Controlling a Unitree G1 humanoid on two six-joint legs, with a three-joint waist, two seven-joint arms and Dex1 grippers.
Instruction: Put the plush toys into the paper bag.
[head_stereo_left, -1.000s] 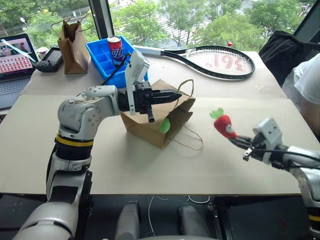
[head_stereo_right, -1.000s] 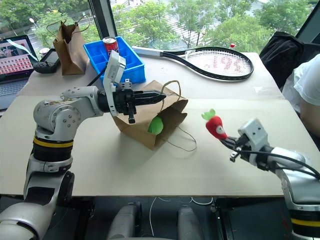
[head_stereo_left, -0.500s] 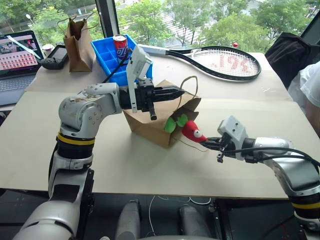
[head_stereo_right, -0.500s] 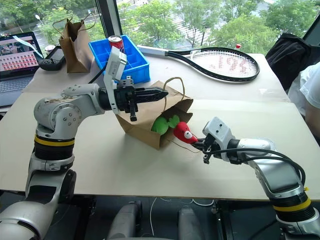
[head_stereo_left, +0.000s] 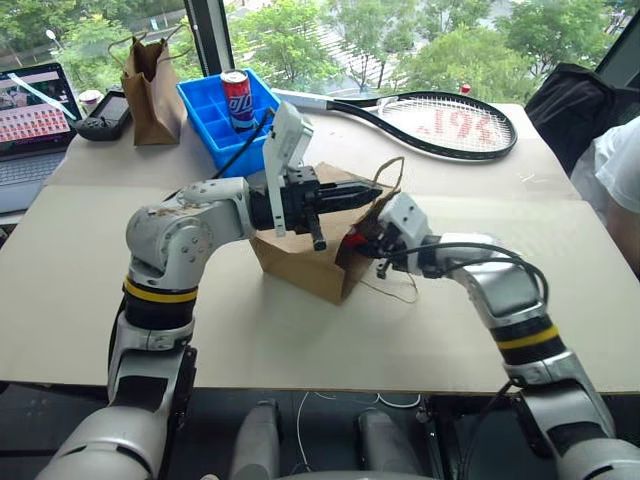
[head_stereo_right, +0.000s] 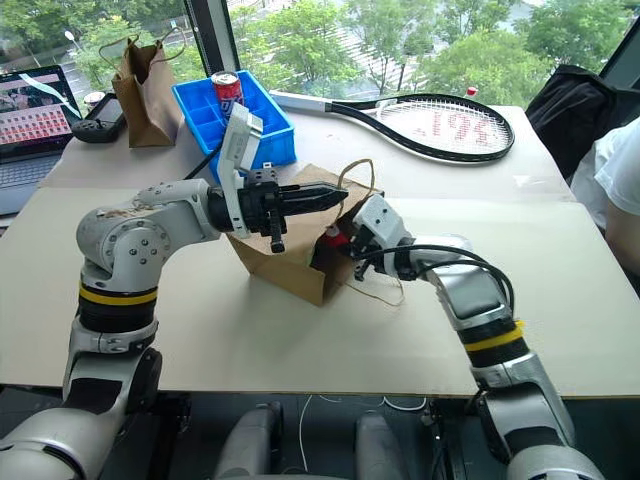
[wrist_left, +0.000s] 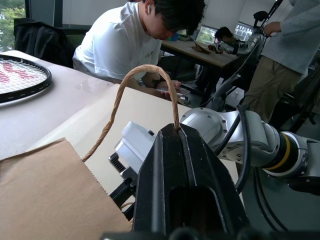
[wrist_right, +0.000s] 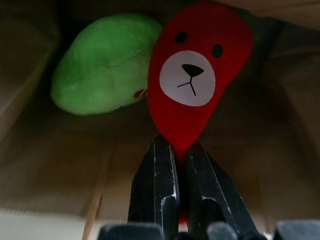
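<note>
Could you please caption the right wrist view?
Right pincer holds red chili plush beside round green plush inside brown paper bag.

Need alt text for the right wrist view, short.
The right claw is shut on the tip of the red chili plush, holding it inside the paper bag. The light-green plush lies just behind it, touching.

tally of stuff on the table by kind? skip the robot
Paper bags: 2 (wide light paper bag, darker narrow bag)
Plush toys: 2 (green blob, red chili)
Tennis racket: 1
Blue bin: 1
Soda can: 1
Laptop: 1
Total: 8
</note>
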